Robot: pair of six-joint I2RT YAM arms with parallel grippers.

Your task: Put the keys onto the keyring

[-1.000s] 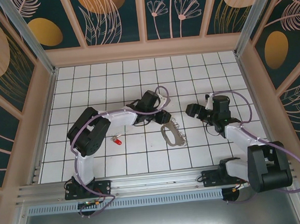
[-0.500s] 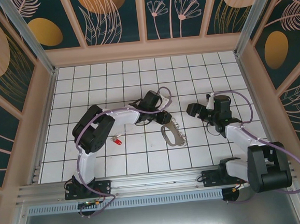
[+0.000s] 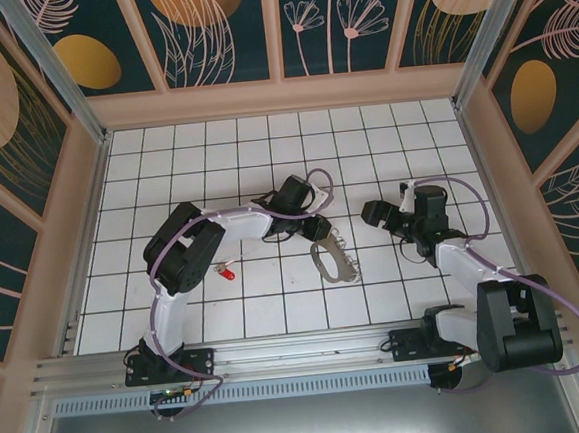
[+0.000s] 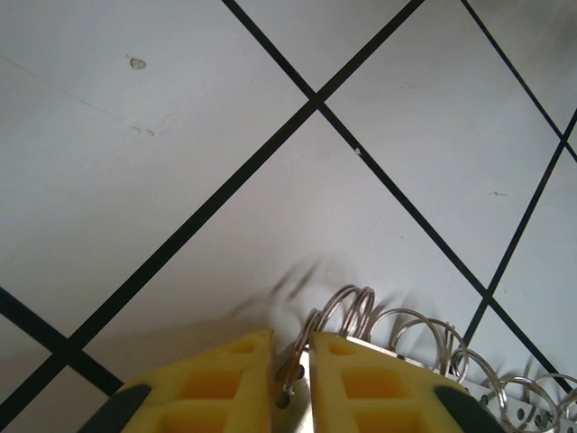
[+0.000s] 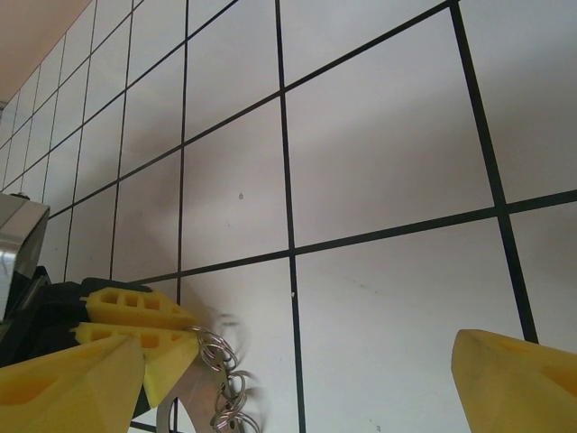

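The left tool [image 4: 290, 354] is clenched. Its two yellow fingers [image 4: 216, 383] stand almost together with only a thin slit between them, and one small silver ring [image 4: 290, 365] is nipped in that slit. The ring belongs to the chain of silver wire rings [image 4: 397, 329] that trails away from the fingertips along the white tiled table [image 3: 265, 158].

From above, those rings run along the edge of the beige D-shaped strap keyring [image 3: 333, 263], which lies flat on the table near the middle. The left tool sits at the far end of the keyring, touching its metal cluster there, and its arm reaches in from the left of it.

The right tool [image 3: 372, 213] is released. In its own wrist view its yellow fingers [image 5: 518, 379] sit at opposite bottom corners, with bare tiles between them and nothing held. It is to the right of the keyring and a little beyond it, near but not touching. That camera looks across at the left tool's yellow tips [image 5: 135, 307] and the rings [image 5: 216, 356] hanging from them.

The tiny key with a bright red head [image 3: 227, 274] lies on the table well to the left of the keyring, level with it, just beside the left arm's elbow and apart from both tools.
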